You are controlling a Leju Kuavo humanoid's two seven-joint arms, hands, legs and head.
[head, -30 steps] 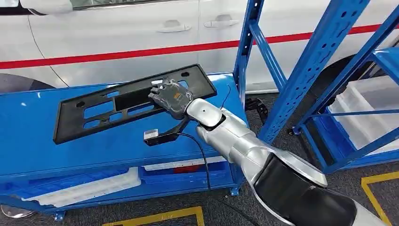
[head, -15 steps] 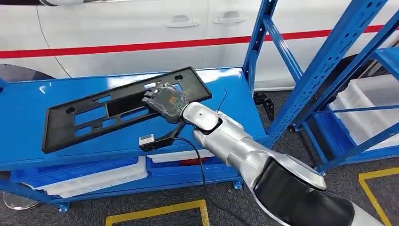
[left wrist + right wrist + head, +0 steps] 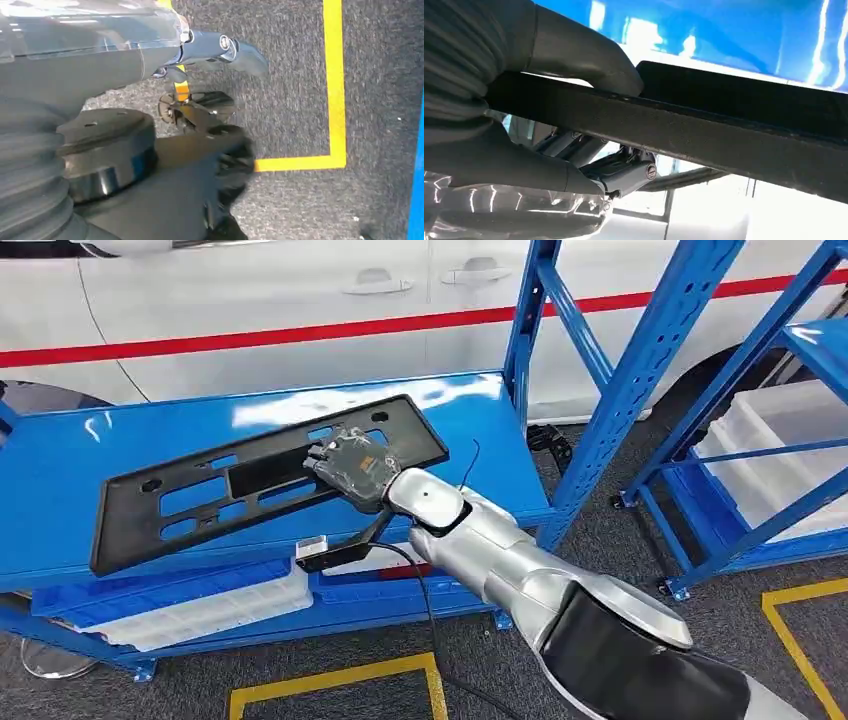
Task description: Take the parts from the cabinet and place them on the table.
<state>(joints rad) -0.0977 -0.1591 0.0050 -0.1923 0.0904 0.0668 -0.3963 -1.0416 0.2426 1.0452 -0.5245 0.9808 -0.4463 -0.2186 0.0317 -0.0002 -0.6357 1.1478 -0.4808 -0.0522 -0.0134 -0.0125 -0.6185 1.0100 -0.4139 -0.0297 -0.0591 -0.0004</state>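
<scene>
A long black plastic frame with several cut-outs lies slanted over the blue table. My right hand grips its near long edge towards the right end. In the right wrist view the thumb sits on one side of the frame's dark edge and the other fingers wrap the other side. I cannot tell whether the frame's left end touches the tabletop. My left hand hangs over the grey floor, holding nothing, with a finger stretched out.
Blue rack uprights stand just right of the table, with white bins on shelves further right. A white car with a red stripe is behind. White trays lie under the tabletop. Yellow lines mark the floor.
The whole picture has shifted a little, so the camera moved. My right hand still grips the frame and has carried it slightly left and nearer the table's front edge.
</scene>
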